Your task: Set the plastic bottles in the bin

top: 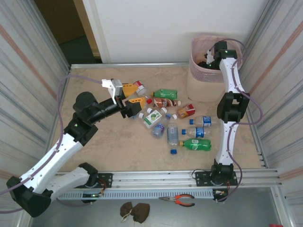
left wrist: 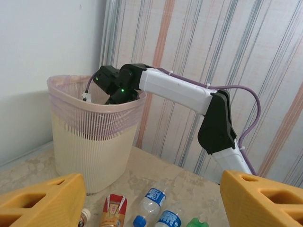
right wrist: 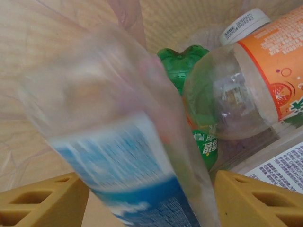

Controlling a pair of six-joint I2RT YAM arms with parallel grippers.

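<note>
Bottles (top: 165, 116) not yet binned lie in a loose scatter on the table (top: 118, 151), spreading from the base of the bin (top: 198, 87) out to the side away from it. Inside the bin a green bottle (right wrist: 182, 61) and an orange-label bottle (right wrist: 267, 56) already rest at the bottom. Right gripper (right wrist: 150, 189) hangs inside the bin's rim, jaws apart, w/ a blue-label bottle (right wrist: 123, 142) btwn them, its long axis pointing down into the bin. It's smeared while the fingers look sharp, so prob. dropping free; can't tell if a pad touches it. Left gripper (top: 137, 95) sits high over the end of the scatter farthest from the bin, jaws wide apart, nothing btwn them, wrist aimed towards the bin. What matters for the next pick: the scatter runs as a band from the left gripper to the bin. So far-end ones, e.g. the red-label bottle (top: 139, 87) just beside its fingers, suit the left arm. The blue-label pair (top: 203, 121) and the long green bottle (top: 196, 144) near the bin's base are closer to the right arm. Several lie on their sides w/ axes roughly along that band, so jaws would prob. need to close across it.
</note>
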